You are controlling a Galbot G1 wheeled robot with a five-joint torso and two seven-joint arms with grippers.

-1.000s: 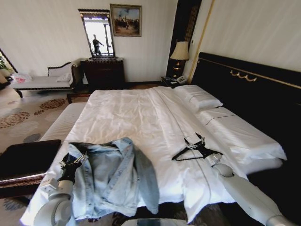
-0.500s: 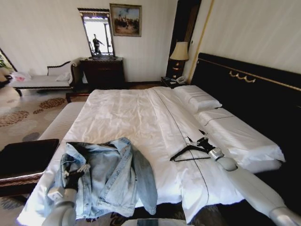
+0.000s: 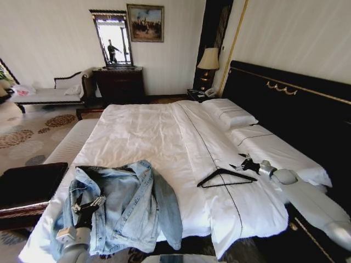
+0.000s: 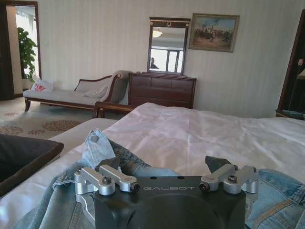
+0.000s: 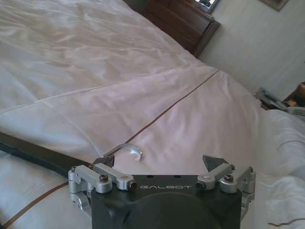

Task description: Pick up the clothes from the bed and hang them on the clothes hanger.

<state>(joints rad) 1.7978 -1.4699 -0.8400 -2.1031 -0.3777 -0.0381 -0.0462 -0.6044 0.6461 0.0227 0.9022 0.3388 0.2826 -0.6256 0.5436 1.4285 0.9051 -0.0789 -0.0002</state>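
1. Denim, soft and fairly heavy: head view shows the clothes crumpled at the bed's near corner, clothes hanger lying beside the right gripper.
2. Left wrist view: left gripper spread open, empty, over the jacket; its collar looks the best hold.
3. Right wrist view: right gripper open, empty, hanger hook just ahead.

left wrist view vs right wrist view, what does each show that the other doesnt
Only the left wrist view shows the denim jacket bunched under the open left gripper, plus the daybed, the mirror and the painting.

Only the right wrist view shows the black hanger lying on the bed with its metal hook just ahead of the open right gripper, and the brown seam line across the sheet.

Both show the white bed and the dark dresser.
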